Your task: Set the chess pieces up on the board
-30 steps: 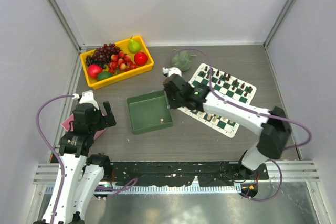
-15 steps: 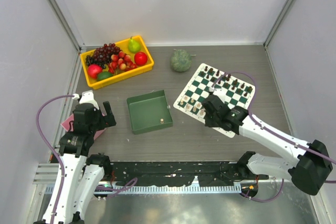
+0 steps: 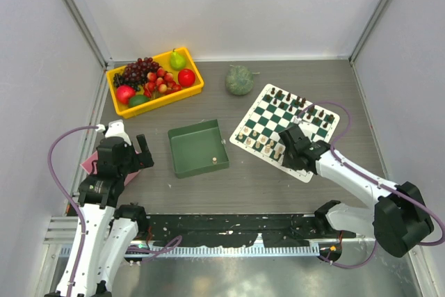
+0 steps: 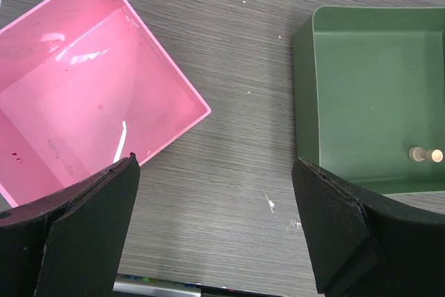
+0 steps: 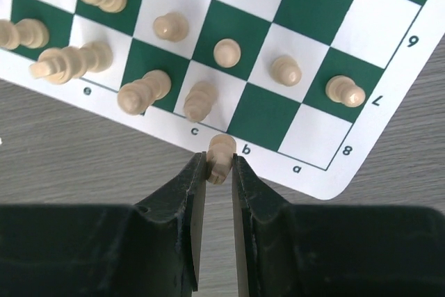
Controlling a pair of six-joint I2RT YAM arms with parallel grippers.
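Note:
The checkered board (image 3: 288, 126) lies right of centre, with several cream pieces along its near-left rows and dark pieces on its far side. My right gripper (image 5: 219, 166) is shut on a cream chess piece (image 5: 221, 157), held over the board's white border (image 5: 306, 172) by the letter b. Several cream pieces (image 5: 200, 99) stand on the squares just beyond it. In the top view this gripper (image 3: 290, 145) is over the board's near edge. One cream piece (image 4: 425, 154) lies in the green tray (image 4: 361, 95). My left gripper (image 4: 215, 227) is open and empty above the table between the trays.
A pink tray (image 4: 76, 95) sits left of the left gripper. A yellow bin of fruit (image 3: 154, 81) stands at the back left. A green round fruit (image 3: 239, 80) lies behind the board. The green tray (image 3: 197, 147) sits mid-table.
My right arm swung from the green tray over to the board's near edge, carrying a cream piece. The left arm has not moved.

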